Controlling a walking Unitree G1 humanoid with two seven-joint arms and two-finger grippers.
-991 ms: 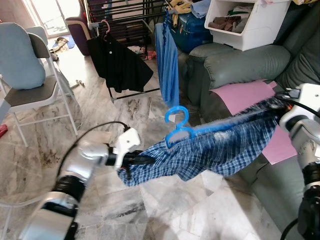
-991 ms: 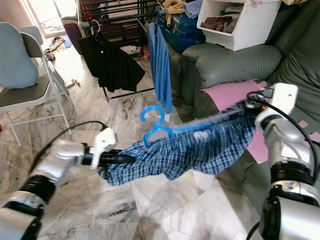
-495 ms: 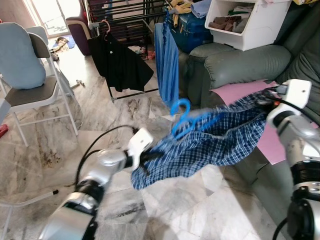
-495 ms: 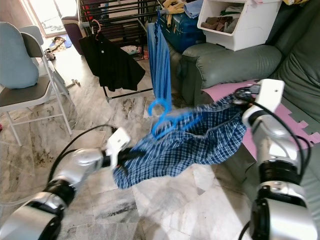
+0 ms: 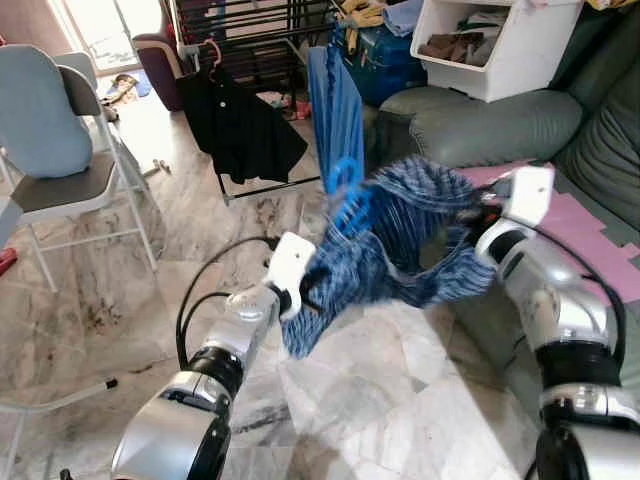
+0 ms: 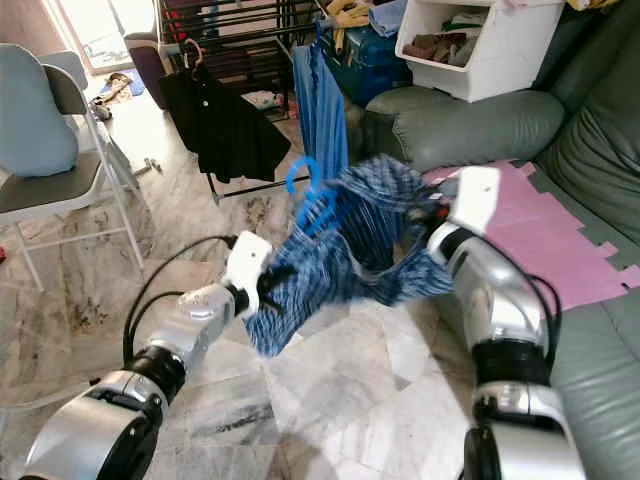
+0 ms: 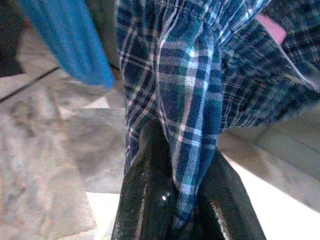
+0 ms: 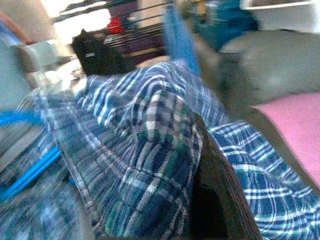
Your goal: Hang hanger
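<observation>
A blue plaid shirt (image 5: 400,235) on a blue plastic hanger (image 5: 346,187) hangs bunched in the air between my two arms, motion-blurred. My left gripper (image 5: 308,288) is shut on the shirt's lower left edge; in the left wrist view the plaid cloth (image 7: 187,115) is pinched between the black fingers (image 7: 147,175). My right gripper (image 5: 478,218) is shut on the shirt's right end, the cloth (image 8: 140,150) draped over its finger (image 8: 220,200). The hanger's hook (image 6: 304,183) points up, just in front of a hanging blue garment (image 5: 336,110).
A dark drying rack (image 5: 250,20) stands at the back with a black shirt (image 5: 240,130) on a pink hanger. A grey-green sofa (image 5: 480,120) with a pink mat (image 5: 595,235) and a white bin (image 5: 490,50) is on the right. A folding chair (image 5: 60,180) stands left.
Both grippers have come closer together, so the stretched shirt is now bunched. The hanger has lifted toward the hanging blue garment.
</observation>
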